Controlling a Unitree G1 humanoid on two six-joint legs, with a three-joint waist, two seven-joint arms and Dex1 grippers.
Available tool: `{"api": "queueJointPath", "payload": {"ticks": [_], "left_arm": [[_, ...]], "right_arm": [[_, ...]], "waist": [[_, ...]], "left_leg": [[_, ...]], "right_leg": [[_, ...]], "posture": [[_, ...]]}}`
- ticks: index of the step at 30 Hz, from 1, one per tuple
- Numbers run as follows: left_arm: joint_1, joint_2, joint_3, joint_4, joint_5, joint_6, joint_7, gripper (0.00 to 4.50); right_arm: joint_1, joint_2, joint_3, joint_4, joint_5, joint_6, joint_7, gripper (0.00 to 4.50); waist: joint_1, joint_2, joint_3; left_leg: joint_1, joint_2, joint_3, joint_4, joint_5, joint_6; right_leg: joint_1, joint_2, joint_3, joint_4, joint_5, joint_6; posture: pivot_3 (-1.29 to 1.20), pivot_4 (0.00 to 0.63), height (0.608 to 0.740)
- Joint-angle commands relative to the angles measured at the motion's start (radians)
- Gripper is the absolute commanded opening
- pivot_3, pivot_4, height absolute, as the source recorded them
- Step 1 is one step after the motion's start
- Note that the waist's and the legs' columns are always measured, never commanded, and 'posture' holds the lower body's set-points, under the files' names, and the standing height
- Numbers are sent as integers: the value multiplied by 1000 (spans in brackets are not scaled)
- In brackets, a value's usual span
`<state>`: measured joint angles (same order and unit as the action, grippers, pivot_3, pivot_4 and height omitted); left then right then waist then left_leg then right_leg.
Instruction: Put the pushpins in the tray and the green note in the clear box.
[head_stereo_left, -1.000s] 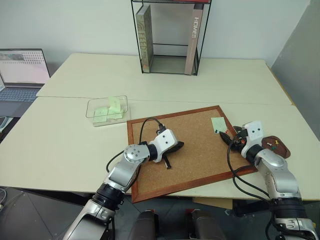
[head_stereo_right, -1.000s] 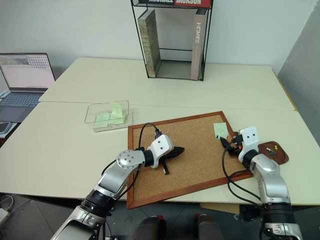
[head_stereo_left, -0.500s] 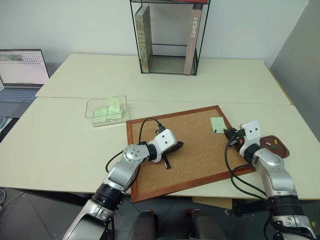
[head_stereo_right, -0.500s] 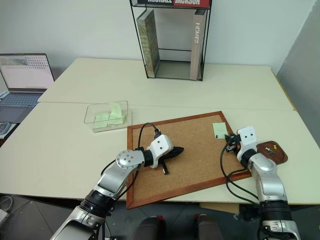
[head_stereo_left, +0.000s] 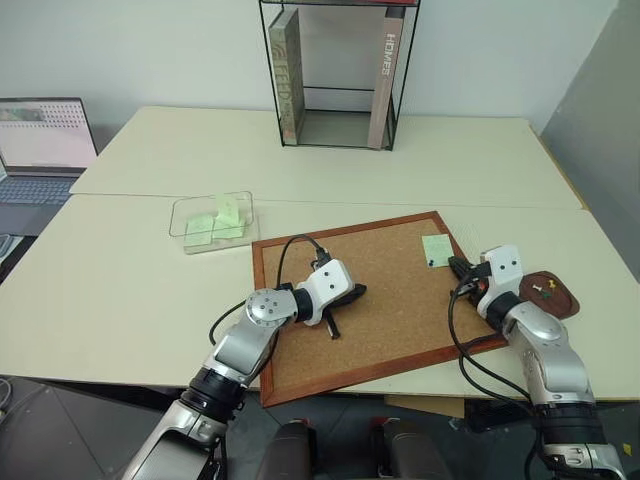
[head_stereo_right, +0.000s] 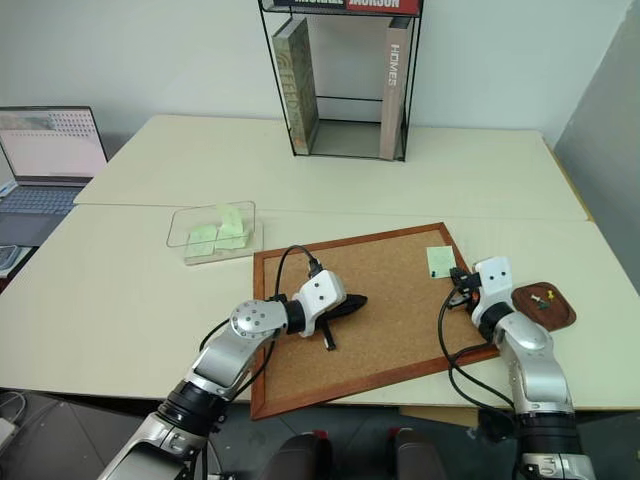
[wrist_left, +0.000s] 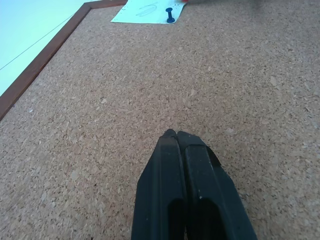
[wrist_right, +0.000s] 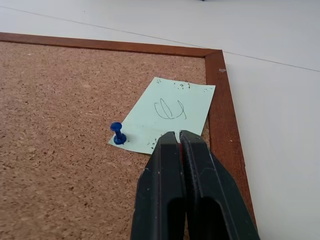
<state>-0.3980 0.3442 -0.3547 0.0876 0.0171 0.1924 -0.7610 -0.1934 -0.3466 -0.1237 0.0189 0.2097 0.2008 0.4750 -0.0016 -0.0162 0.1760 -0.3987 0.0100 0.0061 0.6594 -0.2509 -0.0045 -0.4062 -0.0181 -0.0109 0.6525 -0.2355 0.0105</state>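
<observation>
Both claws pressed together, left empty, right holding a red pushpin. Right gripper (wrist_right: 178, 135) frame-bottom, just short of green note (wrist_right: 167, 116); blue pushpin (wrist_right: 118, 134) pins its corner.

A cork board (head_stereo_left: 380, 290) with a reddish wood frame lies askew on the pale desk (head_stereo_left: 120, 290), directly beneath both grippers. Well beyond them, at the desk's back, a black wire shelf (head_stereo_left: 338, 75) holds upright books (head_stereo_left: 383, 85). An open laptop (head_stereo_left: 45, 145) sits far off past the left gripper's side.

Silver arms, white wrists, black cables, black pincers
</observation>
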Motion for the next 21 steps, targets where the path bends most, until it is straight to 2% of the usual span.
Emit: {"api": "queueJointPath", "payload": {"ticks": [1, 7, 21], "left_arm": [[26, 5, -43, 36, 39, 41, -8, 0], [27, 4, -50, 34, 46, 42, -11, 0], [27, 2, -51, 40, 51, 40, -16, 0]], "right_arm": [[6, 12, 4, -84, 18, -25, -3, 35], [-2, 7, -4, -108, 19, -10, -16, 35], [-24, -19, -113, -152, 87, 56, -75, 35]], "waist": [[0, 0, 0], [0, 0, 0], [1, 0, 0]], "left_leg": [[0, 0, 0, 0, 0, 0], [0, 0, 0, 0, 0, 0], [0, 0, 0, 0, 0, 0]], "right_leg": [[0, 0, 0, 0, 0, 0], [1, 0, 0, -1, 0, 0], [1, 0, 0, -1, 0, 0]], "posture": [[0, 150, 740], [0, 150, 740], [0, 150, 740]]}}
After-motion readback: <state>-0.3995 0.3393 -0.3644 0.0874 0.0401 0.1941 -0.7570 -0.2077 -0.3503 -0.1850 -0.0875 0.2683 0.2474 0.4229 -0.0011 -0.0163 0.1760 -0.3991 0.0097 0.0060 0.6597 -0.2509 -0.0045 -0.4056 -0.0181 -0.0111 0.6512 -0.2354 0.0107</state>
